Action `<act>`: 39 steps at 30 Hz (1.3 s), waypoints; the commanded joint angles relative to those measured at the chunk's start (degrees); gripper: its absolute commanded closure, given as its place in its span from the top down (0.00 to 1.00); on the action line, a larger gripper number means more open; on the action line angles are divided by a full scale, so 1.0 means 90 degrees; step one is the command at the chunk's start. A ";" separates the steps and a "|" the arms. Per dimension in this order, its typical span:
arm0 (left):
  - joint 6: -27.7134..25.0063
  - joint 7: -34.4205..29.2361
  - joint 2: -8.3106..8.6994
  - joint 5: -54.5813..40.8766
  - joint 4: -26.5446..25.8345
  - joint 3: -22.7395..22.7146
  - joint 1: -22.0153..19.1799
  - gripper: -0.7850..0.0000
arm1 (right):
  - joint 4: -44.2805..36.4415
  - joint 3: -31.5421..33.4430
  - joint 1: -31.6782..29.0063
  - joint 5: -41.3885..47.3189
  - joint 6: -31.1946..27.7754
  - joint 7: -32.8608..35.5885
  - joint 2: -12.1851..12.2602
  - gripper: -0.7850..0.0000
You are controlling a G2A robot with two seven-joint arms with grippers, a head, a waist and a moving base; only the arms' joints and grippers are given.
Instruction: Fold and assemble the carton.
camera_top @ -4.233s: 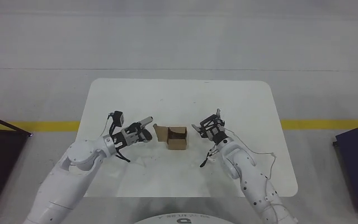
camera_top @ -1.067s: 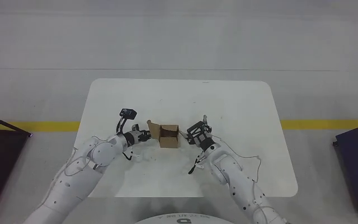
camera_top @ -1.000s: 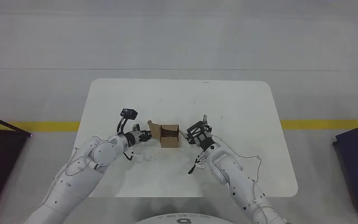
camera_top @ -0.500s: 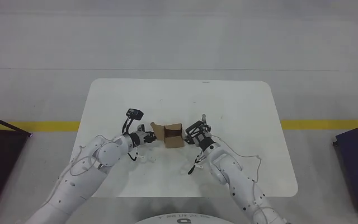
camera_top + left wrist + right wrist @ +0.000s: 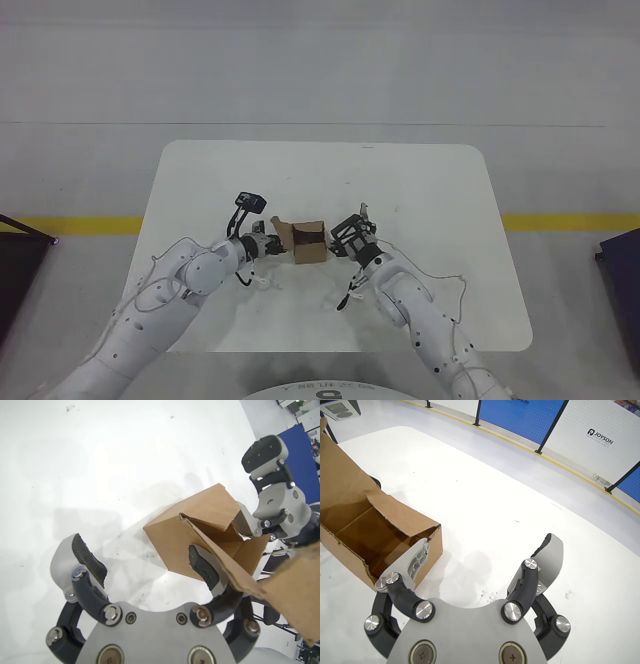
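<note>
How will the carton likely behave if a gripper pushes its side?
The carton looks empty and thin-walled, so it is probably light and apt to slide on the smooth table. Its open flap would likely bend before the body moves.

At the upper right of the right wrist view you have a white panel (image 5: 595, 420) carrying a small dark logo with a line of dark capital letters and finer print beneath it. At the top edge, a blue panel (image 5: 520, 410) carries dark capital letters, cut off by the frame.
</note>
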 commanded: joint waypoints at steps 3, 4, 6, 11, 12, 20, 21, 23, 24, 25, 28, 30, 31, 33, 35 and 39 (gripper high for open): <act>-0.0058 0.0032 0.0028 -0.0363 0.0071 -0.0262 0.0097 1.00 | -0.0124 0.0149 -0.0095 0.0186 0.0042 -0.0159 0.0010 1.00; -0.0088 0.0034 0.0039 -0.0429 0.0073 -0.0332 0.0136 1.00 | -0.0152 0.0210 -0.0132 0.0236 0.0035 -0.0218 0.0018 1.00; -0.0162 -0.0011 0.0060 -0.0576 0.0058 -0.0450 0.0206 1.00 | -0.0164 0.0338 -0.0189 0.0313 0.0074 -0.0290 0.0031 1.00; -0.0190 -0.0108 0.0085 -0.0666 0.0005 -0.0588 0.0276 1.00 | 0.0072 0.0342 -0.0020 0.0309 0.0107 -0.0144 0.0012 1.00; -0.0187 -0.0114 0.0084 -0.0676 -0.0001 -0.0597 0.0274 1.00 | 0.0123 0.0303 0.0029 0.0295 0.0148 -0.0136 -0.0001 1.00; -0.0162 -0.0256 0.0077 -0.0768 -0.0277 -0.0593 0.0288 1.00 | 0.0389 0.0117 0.0235 0.0325 0.0634 -0.0216 -0.0098 1.00; -0.0154 -0.0264 0.0078 -0.0773 -0.0304 -0.0601 0.0302 1.00 | 0.0380 0.0141 0.0220 0.0356 0.0676 -0.0273 -0.0101 1.00; -0.0136 -0.0290 0.0081 -0.0777 -0.0312 -0.0615 0.0315 1.00 | 0.0350 0.0219 0.0169 0.0446 0.0703 -0.0377 -0.0099 1.00; -0.0114 -0.0300 0.0080 -0.0790 -0.0294 -0.0620 0.0315 1.00 | 0.0337 0.0254 0.0148 0.0480 0.0666 -0.0397 -0.0095 1.00; -0.0098 -0.0301 0.0079 -0.0808 -0.0269 -0.0629 0.0314 1.00 | 0.0316 0.0295 0.0128 0.0547 0.0596 -0.0432 -0.0090 1.00; -0.0087 -0.0303 0.0077 -0.0844 -0.0218 -0.0651 0.0305 1.00 | 0.0298 0.0456 0.0068 0.0594 0.0530 -0.0468 -0.0066 1.00; -0.0106 -0.0295 0.0077 -0.0859 -0.0207 -0.0663 0.0306 1.00 | 0.0370 0.0511 0.0075 0.0612 0.0509 -0.0403 -0.0062 1.00; -0.0109 -0.0289 0.0075 -0.0869 -0.0207 -0.0667 0.0306 1.00 | 0.0417 0.0500 0.0107 0.0593 0.0479 -0.0356 -0.0064 1.00; -0.0141 -0.0303 0.0068 -0.0918 -0.0234 -0.0651 0.0290 1.00 | 0.0524 0.0421 0.0192 0.0479 0.0505 -0.0276 -0.0081 1.00; -0.0196 -0.0333 0.0058 -0.0984 -0.0243 -0.0632 0.0243 1.00 | 0.0594 0.0276 0.0280 0.0379 0.0562 -0.0246 -0.0113 1.00; -0.0262 -0.0356 0.0035 -0.0954 -0.0268 -0.0557 0.0098 1.00 | 0.0696 -0.0036 0.0467 0.0069 0.0636 -0.0158 -0.0174 1.00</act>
